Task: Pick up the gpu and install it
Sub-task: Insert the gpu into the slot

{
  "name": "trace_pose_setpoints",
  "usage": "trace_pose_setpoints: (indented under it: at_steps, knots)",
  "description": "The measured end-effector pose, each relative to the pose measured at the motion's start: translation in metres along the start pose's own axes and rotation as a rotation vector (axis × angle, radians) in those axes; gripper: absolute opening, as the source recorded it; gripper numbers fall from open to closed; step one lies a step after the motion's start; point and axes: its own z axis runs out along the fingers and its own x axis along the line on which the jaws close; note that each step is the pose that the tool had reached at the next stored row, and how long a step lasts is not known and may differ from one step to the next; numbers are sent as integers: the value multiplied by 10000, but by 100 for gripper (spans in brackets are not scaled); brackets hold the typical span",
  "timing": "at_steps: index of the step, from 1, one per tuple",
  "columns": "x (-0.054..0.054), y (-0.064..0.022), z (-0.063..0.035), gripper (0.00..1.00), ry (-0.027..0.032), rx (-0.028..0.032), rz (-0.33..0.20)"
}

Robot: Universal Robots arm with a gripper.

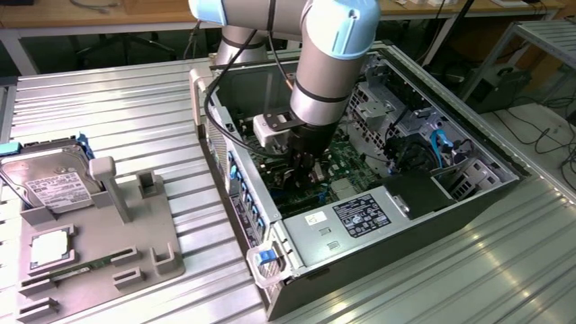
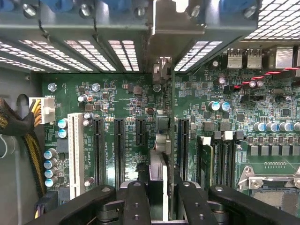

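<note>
Inside the open computer case (image 1: 468, 185), the hand (image 2: 161, 197) is clamped on the gpu (image 2: 161, 140), held edge-on above the motherboard (image 2: 126, 93), bracket toward twelve o'clock. Light, stiff, fragile: best gripped by its bare top edge.

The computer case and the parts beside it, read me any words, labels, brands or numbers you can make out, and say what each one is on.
No text reads clearly.
Black label on the power supply: print too small.
White label on the hard drive: blurred.
White print beside the motherboard slots: unreadable.
</note>
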Motion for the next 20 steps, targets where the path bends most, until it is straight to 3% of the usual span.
trace_pose_setpoints:
  at_steps: [4,5,6,9,10,13,20]
  knots:
    - [0,0,-8,28,-1,13,-1]
    - [-3,-1,-32,28,-22,36,-1]
    - [-1,0,-72,28,-7,40,-2]
    - [-1,1,-106,35,-2,40,-1]
    - [-1,1,-114,42,2,37,0]
    - [-2,2,-151,42,1,39,-1]
    - [-7,5,-443,42,3,66,-1]
